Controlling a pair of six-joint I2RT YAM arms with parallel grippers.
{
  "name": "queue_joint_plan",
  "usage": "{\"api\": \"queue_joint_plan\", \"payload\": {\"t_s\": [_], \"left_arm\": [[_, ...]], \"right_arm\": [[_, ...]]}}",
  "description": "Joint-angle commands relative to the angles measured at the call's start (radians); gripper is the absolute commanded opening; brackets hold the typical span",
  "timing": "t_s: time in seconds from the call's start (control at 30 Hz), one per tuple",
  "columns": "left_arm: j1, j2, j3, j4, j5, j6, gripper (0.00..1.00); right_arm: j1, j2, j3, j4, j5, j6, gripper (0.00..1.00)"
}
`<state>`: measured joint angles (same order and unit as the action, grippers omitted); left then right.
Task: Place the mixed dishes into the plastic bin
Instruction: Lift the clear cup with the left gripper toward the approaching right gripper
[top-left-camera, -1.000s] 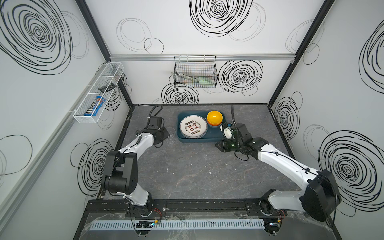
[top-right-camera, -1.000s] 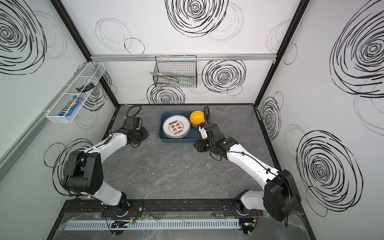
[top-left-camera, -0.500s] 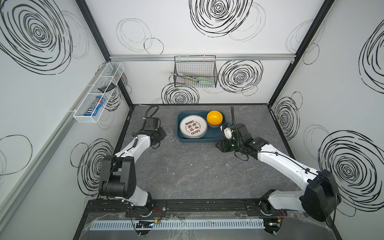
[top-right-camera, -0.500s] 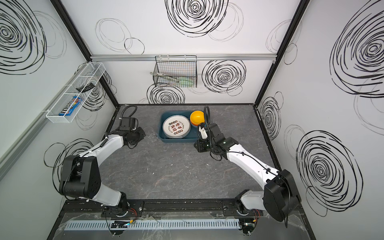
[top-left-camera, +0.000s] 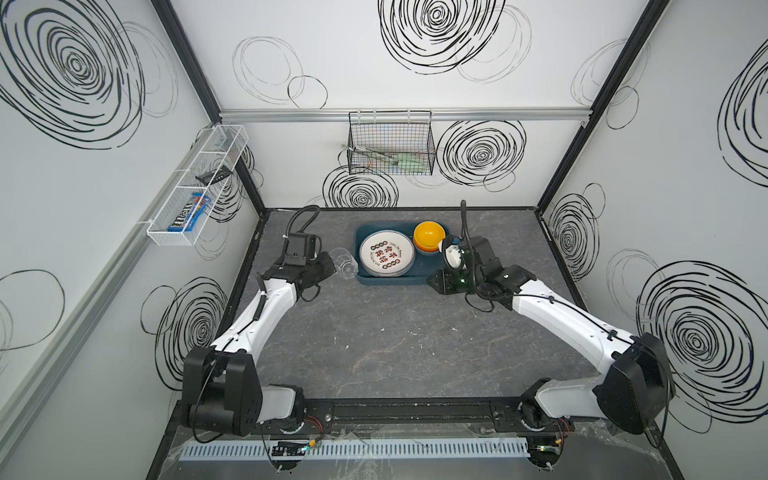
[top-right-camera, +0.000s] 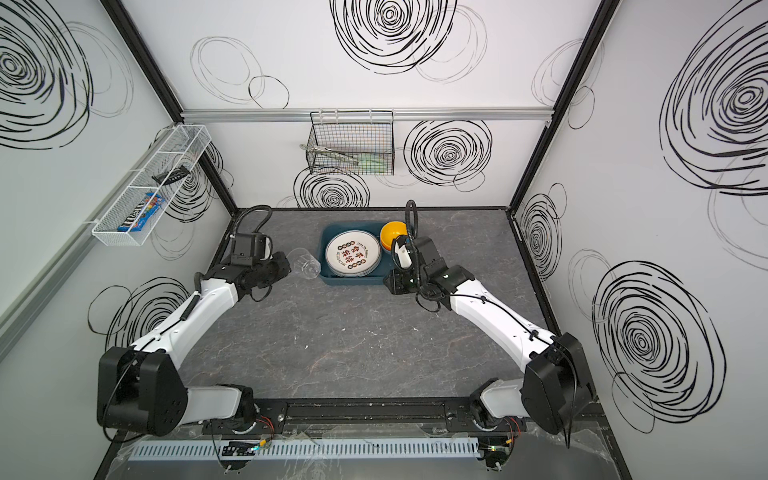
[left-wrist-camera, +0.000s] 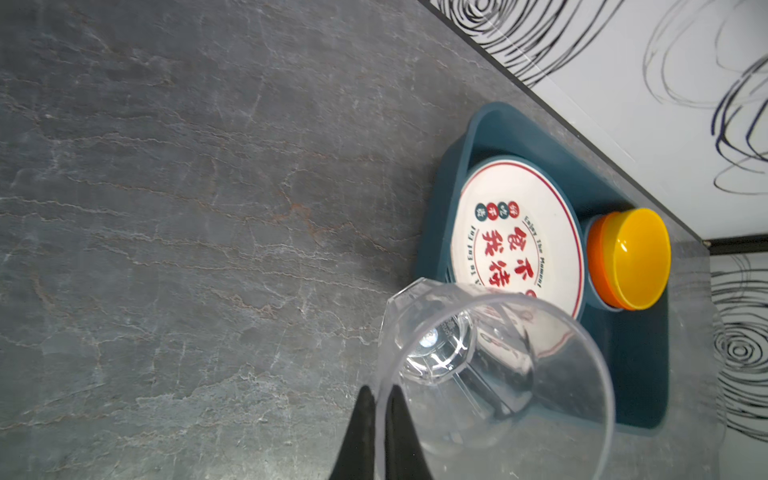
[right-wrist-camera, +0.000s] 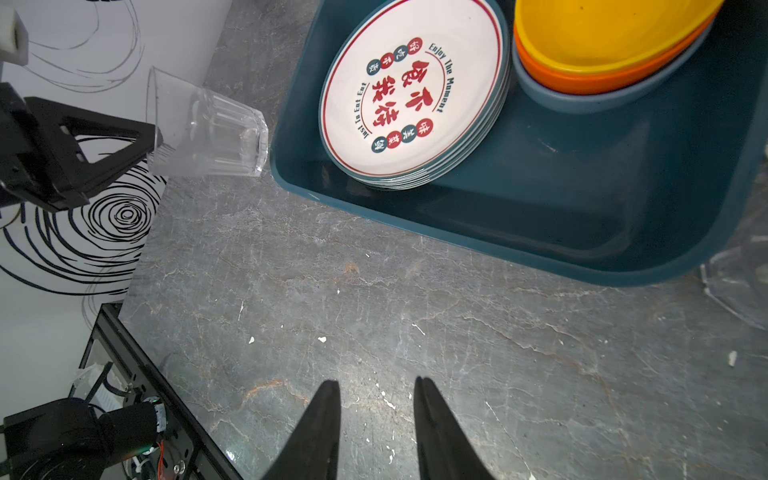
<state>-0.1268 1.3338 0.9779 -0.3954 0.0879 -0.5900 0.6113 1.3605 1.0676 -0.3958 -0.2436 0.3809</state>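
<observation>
The dark teal plastic bin (top-left-camera: 395, 280) (top-right-camera: 353, 281) sits at the back middle of the table. In it lie a stack of white plates (top-left-camera: 386, 254) (right-wrist-camera: 411, 95) and a yellow bowl nested in orange and blue ones (top-left-camera: 429, 235) (left-wrist-camera: 636, 257). My left gripper (top-left-camera: 330, 267) (left-wrist-camera: 380, 392) is shut on the rim of a clear cup (top-left-camera: 344, 262) (left-wrist-camera: 478, 353) (right-wrist-camera: 208, 137). The cup is tipped on its side just left of the bin's wall. My right gripper (top-left-camera: 434, 282) (right-wrist-camera: 376, 386) is open and empty over bare table by the bin's front right corner.
A black wire basket (top-left-camera: 390, 145) hangs on the back wall above the bin. A white mesh shelf (top-left-camera: 195, 187) runs along the left wall. Part of a clear faceted thing (right-wrist-camera: 735, 286) shows on the table beside the bin's corner (right-wrist-camera: 623, 266).
The left gripper drew back slightly to the left, then tilted the cup toward the bin. The right arm has hardly moved; its jaws stand slightly wider.
</observation>
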Motion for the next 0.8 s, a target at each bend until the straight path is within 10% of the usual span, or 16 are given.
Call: {"api": "queue_joint_plan", "payload": {"t_s": [0.0,0.77], "left_arm": [[-0.062,-0.036,0.018,-0.005,0.012,0.033,0.00],[-0.514,0.056,0.163,-0.040,-0.091,-0.001,0.00]], "right_arm": [[0.005,0.014,0.070,-0.050,-0.005,0.002,0.37],[0.104,0.144,0.326,-0.273,0.075,-0.004,0.41]]}}
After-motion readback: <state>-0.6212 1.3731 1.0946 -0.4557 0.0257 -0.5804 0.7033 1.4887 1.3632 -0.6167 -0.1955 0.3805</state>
